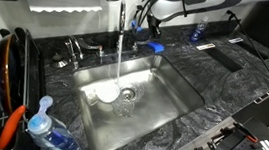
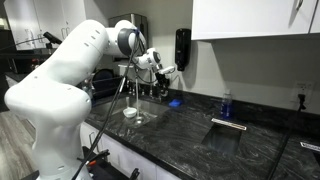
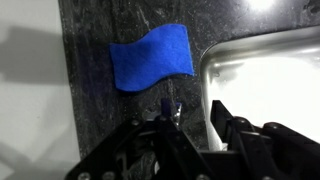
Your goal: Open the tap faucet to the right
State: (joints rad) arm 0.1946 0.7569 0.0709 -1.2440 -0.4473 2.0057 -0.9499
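A dish rack (image 1: pixel 0 66) packed with plates stands at the left end of a dark stone counter (image 1: pixel 223 89), with one clear soap bottle (image 1: pixel 39 125), capped in blue, in front of it. Squat chrome fittings (image 1: pixel 75 49) sit behind the single steel sink (image 1: pixel 145 121), too small to count. At mid-frame, the one tap faucet (image 1: pixel 122 15) rises behind the basin's back rim. One stream of water (image 1: pixel 120 58) falls from its arched spout toward the drain, beside one white object (image 1: pixel 106 95) on the basin floor. Just right of the faucet hangs the arm's one gripper (image 1: pixel 145 24), above one blue sponge (image 1: pixel 155 47) lying flat on the counter by the sink's corner. In the wrist view the gripper's two fingers (image 3: pixel 232 135) stand apart, with nothing plainly clasped between them. Farther right stands one small blue bottle (image 1: pixel 196 33).
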